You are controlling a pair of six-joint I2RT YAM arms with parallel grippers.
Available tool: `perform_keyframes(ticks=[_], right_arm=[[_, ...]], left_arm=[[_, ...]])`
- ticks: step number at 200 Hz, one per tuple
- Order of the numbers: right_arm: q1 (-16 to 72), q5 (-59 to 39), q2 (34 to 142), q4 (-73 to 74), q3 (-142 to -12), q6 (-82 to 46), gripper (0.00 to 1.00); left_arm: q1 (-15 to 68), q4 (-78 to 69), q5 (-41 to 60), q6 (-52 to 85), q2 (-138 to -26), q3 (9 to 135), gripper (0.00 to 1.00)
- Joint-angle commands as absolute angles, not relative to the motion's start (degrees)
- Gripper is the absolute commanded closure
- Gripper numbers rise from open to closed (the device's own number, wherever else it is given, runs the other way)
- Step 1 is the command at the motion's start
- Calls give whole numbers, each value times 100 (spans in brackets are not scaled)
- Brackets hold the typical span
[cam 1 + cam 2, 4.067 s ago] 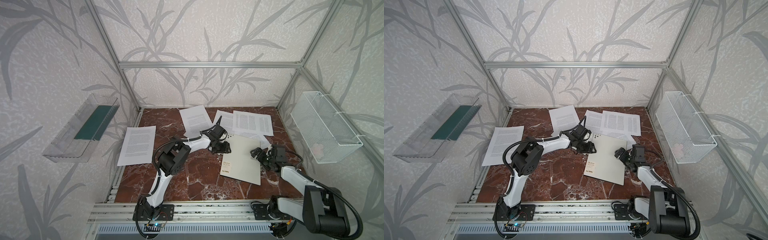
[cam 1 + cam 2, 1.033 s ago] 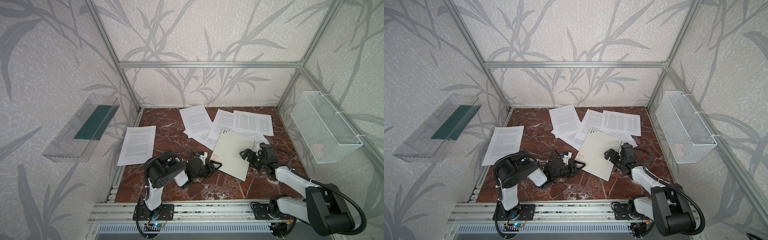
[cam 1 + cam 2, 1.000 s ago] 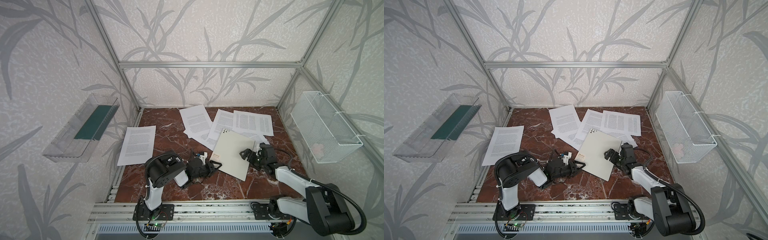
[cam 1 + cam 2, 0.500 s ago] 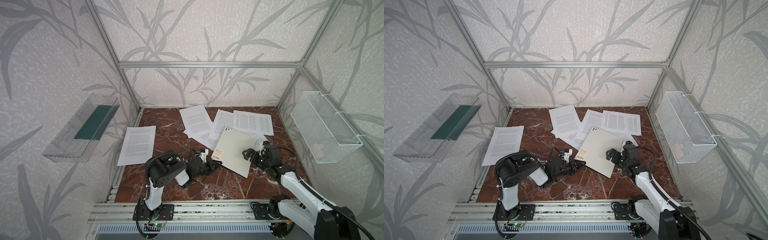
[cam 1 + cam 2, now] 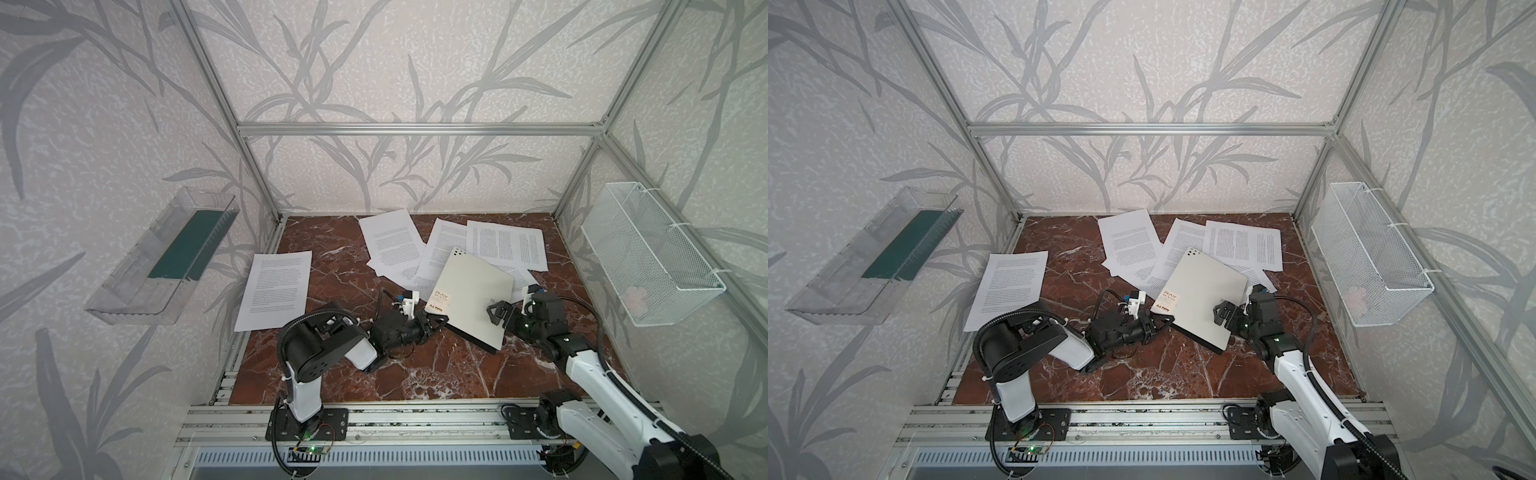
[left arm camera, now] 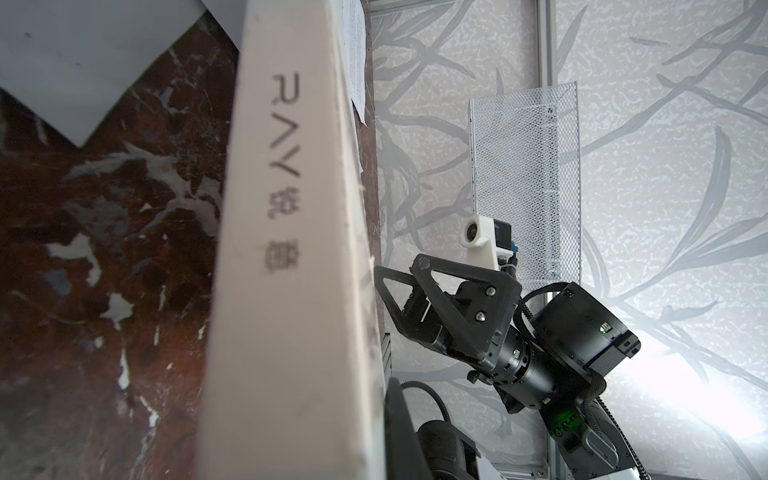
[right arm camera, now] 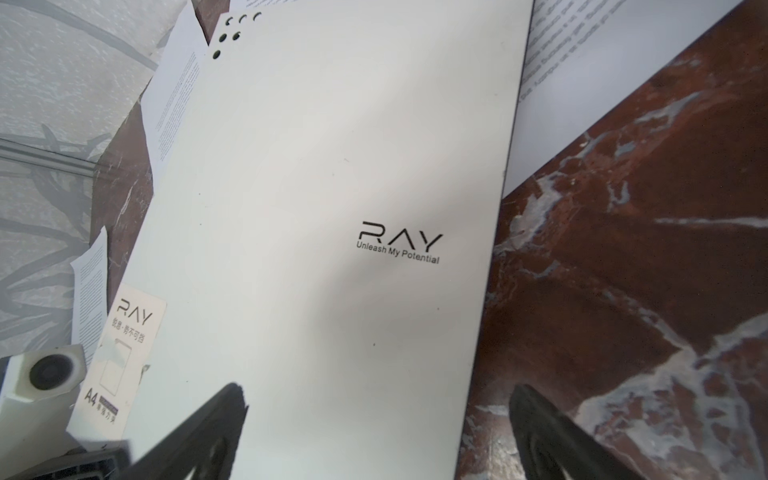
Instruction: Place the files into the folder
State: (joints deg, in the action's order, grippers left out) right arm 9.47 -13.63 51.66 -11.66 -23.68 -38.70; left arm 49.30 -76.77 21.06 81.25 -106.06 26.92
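While the left hand (image 5: 433, 324) clamps the folder (image 5: 469, 291) corner, the right hand (image 5: 500, 326) gapes alongside.

Lab test cell (aluminium frame (image 5: 415, 129), leaf-patterned panels (image 5: 415, 62))

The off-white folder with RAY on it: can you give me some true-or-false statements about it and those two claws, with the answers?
1. The off-white folder lies closed, partly on printed white paper sheets. True.
2. The left gripper stands wide open, clear of the folder. False: it is shut on the folder's labelled corner.
3. The right gripper is open at the folder's opposite edge. True.
4. The sheets are already inside the folder. False: they lie loose on the red marble table.
5. The white wire basket stands on the table. False: it hangs on the side wall.
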Motion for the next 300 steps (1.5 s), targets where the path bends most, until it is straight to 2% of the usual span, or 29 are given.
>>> perform_keyframes(ticks=[1,66,135,159,198,216,235,257,300], right_arm=[[967,-1753,5240,-775,-2314,-4065,1],[873,-1755,5639,-468,-2212,-4526,1],[765,-2096,5557,184,-2035,-4700,0],[756,-2169,5546,498,-1930,-4829,5],[713,-2162,5478,1016,-1718,-5022,17],[712,-2132,5370,1146,-1646,-5068,25],[703,-2073,5205,1214,-1571,-5164,38],[703,-2014,5008,1280,-1505,-5238,46],[703,-2013,4877,1416,-1438,-5297,77]], left_arm=[[4940,-8099,2213,8217,-10357,2821,100],[4940,-8090,2202,8217,-10295,2808,100],[4954,-8087,2224,8209,-10395,2844,100],[4949,-8095,2223,8213,-10433,2839,100],[4948,-8088,2224,8193,-10447,2857,100],[4948,-8093,2193,8175,-10456,2841,100],[4953,-8089,2135,8162,-10508,2822,100],[4948,-8093,2125,8150,-10615,2869,100],[4954,-8092,2128,8091,-10722,2927,100]])
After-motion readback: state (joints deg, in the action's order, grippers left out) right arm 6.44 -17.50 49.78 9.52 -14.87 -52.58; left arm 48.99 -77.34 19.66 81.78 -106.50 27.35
